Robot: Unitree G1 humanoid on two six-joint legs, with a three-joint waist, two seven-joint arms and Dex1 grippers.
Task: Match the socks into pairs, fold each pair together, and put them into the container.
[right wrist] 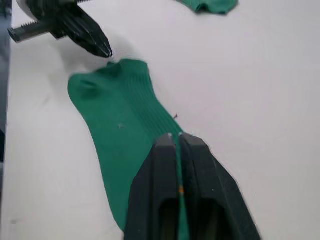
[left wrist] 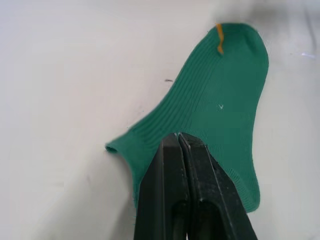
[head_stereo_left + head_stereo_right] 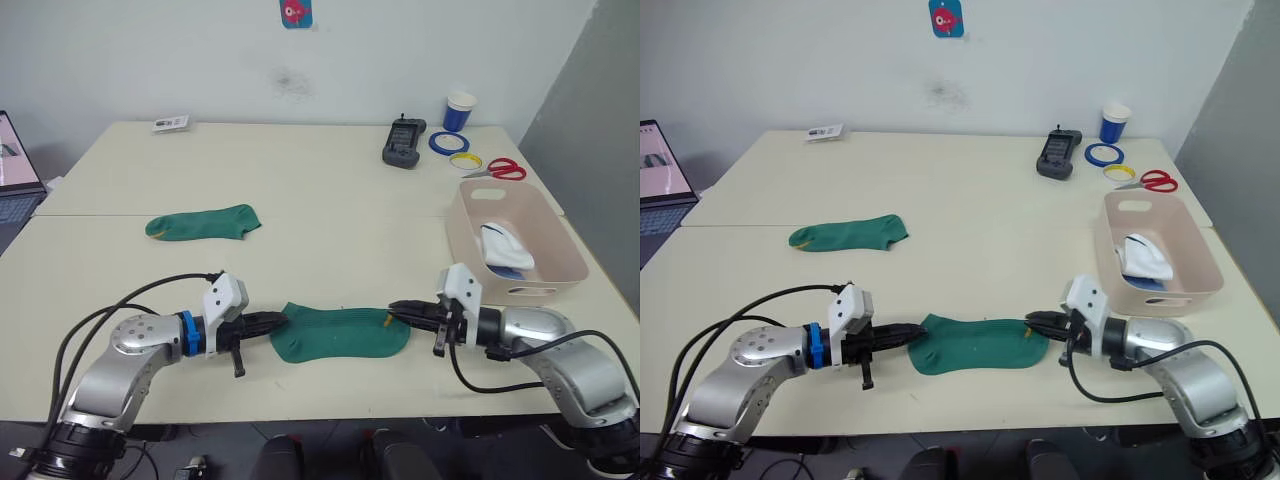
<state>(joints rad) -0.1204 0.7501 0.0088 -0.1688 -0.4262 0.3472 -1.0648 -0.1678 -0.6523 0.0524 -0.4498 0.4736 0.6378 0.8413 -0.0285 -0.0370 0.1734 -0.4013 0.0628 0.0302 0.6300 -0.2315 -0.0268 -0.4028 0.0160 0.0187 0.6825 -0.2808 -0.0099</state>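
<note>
Left wrist view has the left hand [image 2: 178,137] with its two black fingers pressed together above the cuff end of a dark green ribbed fabric ankle sock [image 2: 215,105], holding nothing. From the head camera, the right hand [image 3: 396,310] likewise hovers over the toe end of that sock, beside its small yellow mark, and the sock lies flat between the two hands near the front edge of the cream tabletop [image 3: 330,190].

Its partner, a second dark green ankle sock [image 3: 204,222], lies well apart, further back and to the left. The pale pink rectangular plastic bin [image 3: 556,262] stands at the right, near the right hand, with a white sock bundle [image 3: 506,246] and what seems to be a bit of blue under it, though that part is hard to read.

Risks from here: both grips take only thin edges, so a pull in opposite directions could slip one end free. Lifting unevenly would let the sock sag and bunch. Carrying it across to the partner could also misalign the two, giving a crooked fold.
</note>
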